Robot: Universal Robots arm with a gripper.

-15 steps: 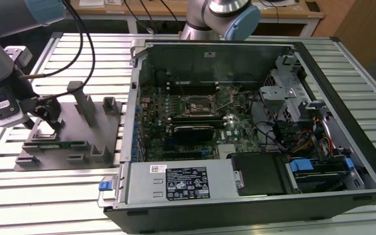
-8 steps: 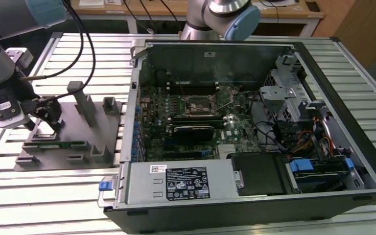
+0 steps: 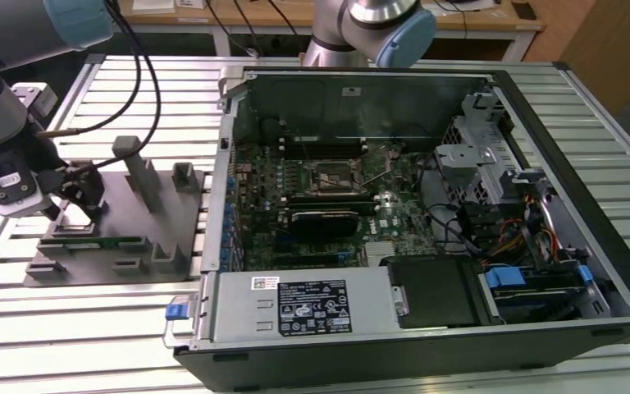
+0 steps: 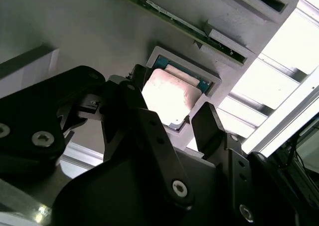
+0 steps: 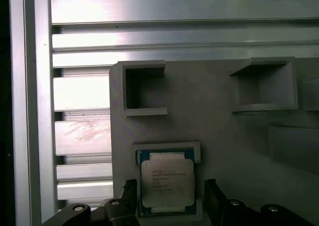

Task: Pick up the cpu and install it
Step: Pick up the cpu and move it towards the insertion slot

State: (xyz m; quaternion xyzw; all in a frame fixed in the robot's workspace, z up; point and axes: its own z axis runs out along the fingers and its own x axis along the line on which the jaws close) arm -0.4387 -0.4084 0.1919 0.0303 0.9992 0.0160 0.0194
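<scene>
The cpu [image 5: 166, 182] is a small square chip with a silvery top, lying flat in a shallow pocket of the grey tray [image 5: 219, 131]. In both wrist views my gripper [image 5: 169, 201] is low over it and open. One black finger [image 5: 128, 193] stands on each side of the chip with a small gap, neither touching it. The second wrist view has the cpu [image 4: 167, 96] between the same fingertips [image 4: 207, 122]. In the exterior view my gripper [image 3: 75, 195] hangs over the tray [image 3: 118, 250] at that view's left, the chip's bright top showing between the fingers. The dark socket frame [image 3: 331, 176] sits mid-motherboard.
The open computer case [image 3: 403, 205] lies to the exterior view's right of the tray, with drive cages and cables at its right end. Grey posts [image 3: 140, 172] stand up from the tray, and a green circuit strip [image 3: 102, 242] lies on it. A second arm [image 3: 376, 25] stands behind the case.
</scene>
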